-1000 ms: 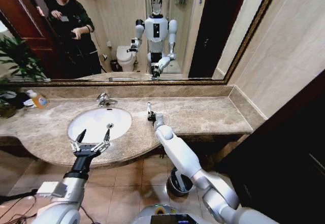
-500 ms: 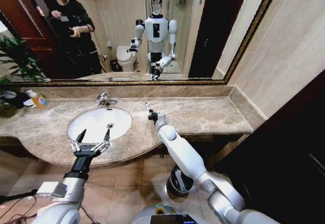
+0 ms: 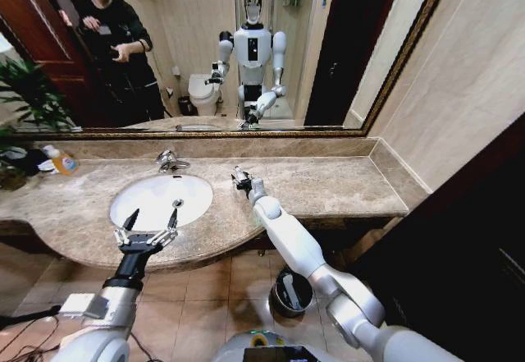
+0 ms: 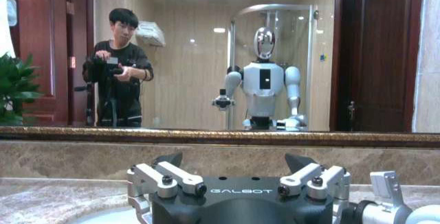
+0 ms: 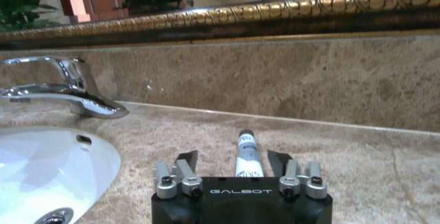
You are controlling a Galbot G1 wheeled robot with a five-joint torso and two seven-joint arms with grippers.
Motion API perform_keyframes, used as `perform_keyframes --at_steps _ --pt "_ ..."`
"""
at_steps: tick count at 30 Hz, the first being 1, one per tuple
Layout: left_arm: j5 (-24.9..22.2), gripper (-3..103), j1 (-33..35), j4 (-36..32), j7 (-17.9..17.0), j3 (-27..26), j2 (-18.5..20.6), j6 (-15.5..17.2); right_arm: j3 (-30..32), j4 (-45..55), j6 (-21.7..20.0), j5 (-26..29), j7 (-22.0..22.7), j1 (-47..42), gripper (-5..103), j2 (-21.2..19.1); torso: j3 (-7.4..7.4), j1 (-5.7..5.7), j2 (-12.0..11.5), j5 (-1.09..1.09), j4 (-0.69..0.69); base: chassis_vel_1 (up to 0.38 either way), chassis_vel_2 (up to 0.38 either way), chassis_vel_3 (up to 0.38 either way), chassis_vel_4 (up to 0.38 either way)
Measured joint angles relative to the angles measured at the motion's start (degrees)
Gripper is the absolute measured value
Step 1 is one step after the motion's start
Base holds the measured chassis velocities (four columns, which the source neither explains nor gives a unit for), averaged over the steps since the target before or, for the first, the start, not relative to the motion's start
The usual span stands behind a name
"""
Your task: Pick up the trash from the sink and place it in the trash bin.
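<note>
Mottled beige marble formed the table (image 3: 328, 183) around the white sink (image 3: 160, 199), a wide mirror (image 3: 205, 50) behind. Beside its rim, the right gripper (image 3: 238, 179) opened around a small white tube (image 5: 246, 154). Over the sink's near edge, the left gripper (image 3: 152, 218) hovered, fingers spread. On the floor below stood the trash bin (image 3: 289, 292).

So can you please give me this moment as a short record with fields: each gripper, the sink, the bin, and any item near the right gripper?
left gripper: open, over the front rim of the sink
right gripper: over the marble counter, right of the sink
item at right gripper: slim white tube with a dark tip, between its fingers; not gripped
sink: white basin, no litter visible
trash bin: on the floor under the counter, something white inside
</note>
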Motion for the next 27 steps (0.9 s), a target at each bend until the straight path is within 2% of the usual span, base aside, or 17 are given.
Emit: perform_keyframes --at_steps 1,5,6,8,10,11,12,14,20,22,25,27 --pt "0.00 100 0.00 0.00 0.00 0.00 0.00 0.00 0.00 0.00 0.00 0.00 0.00 0.00 70 0.00 0.00 0.00 0.00 0.00 0.00 0.000 0.000 0.000 0.000" --pt "0.00 100 0.00 0.00 0.00 0.00 0.00 0.00 0.29 -1.92 0.07 -0.05 0.01 0.46 91 0.76 0.00 0.00 0.00 0.00 0.00 0.000 0.000 0.000 0.000" --pt "0.00 100 0.00 0.00 0.00 0.00 0.00 0.00 0.29 -1.92 0.07 -0.05 0.01 0.46 91 0.76 0.00 0.00 0.00 0.00 0.00 0.000 0.000 0.000 0.000" --pt "0.00 100 0.00 0.00 0.00 0.00 0.00 0.00 0.35 -2.76 0.20 -0.12 0.08 0.61 101 1.05 0.00 0.00 0.00 0.00 0.00 0.000 0.000 0.000 0.000" --pt "0.00 100 0.00 0.00 0.00 0.00 0.00 0.00 0.36 -2.96 0.20 -0.12 0.14 0.64 101 1.10 0.00 0.00 0.00 0.00 0.00 0.000 0.000 0.000 0.000" --pt "0.00 100 0.00 0.00 0.00 0.00 0.00 0.00 0.36 -3.07 0.20 -0.13 0.18 0.65 99 1.13 0.00 0.00 0.00 0.00 0.00 0.000 0.000 0.000 0.000" --pt "0.00 100 0.00 0.00 0.00 0.00 0.00 0.00 0.36 -3.24 0.23 -0.26 0.23 0.66 92 1.16 0.00 0.00 0.00 0.00 0.00 0.000 0.000 0.000 0.000" --pt "0.00 100 0.00 0.00 0.00 0.00 0.00 0.00 0.36 -3.29 0.24 -0.30 0.24 0.67 92 1.16 0.00 0.00 0.00 0.00 0.00 0.000 0.000 0.000 0.000" --pt "0.00 100 0.00 0.00 0.00 0.00 0.00 0.00 0.48 -3.71 0.53 -0.66 0.52 0.72 73 1.19 0.00 0.00 0.00 0.00 0.00 0.000 0.000 0.000 0.000" --pt "0.00 100 0.00 0.00 0.00 0.00 0.00 0.00 0.48 -3.79 0.54 -0.67 0.70 0.75 73 1.20 0.00 0.00 0.00 0.00 0.00 0.000 0.000 0.000 0.000" --pt "0.00 100 0.00 0.00 0.00 0.00 0.00 0.00 0.48 -4.01 0.52 -0.64 1.73 0.79 61 1.29 0.00 0.00 0.00 0.00 0.00 0.000 0.000 0.000 0.000" --pt "0.00 100 0.00 0.00 0.00 0.00 0.00 0.00 0.46 -4.02 0.50 -0.63 2.01 0.79 57 1.30 0.00 0.00 0.01 0.00 0.00 0.000 0.000 0.000 0.000"
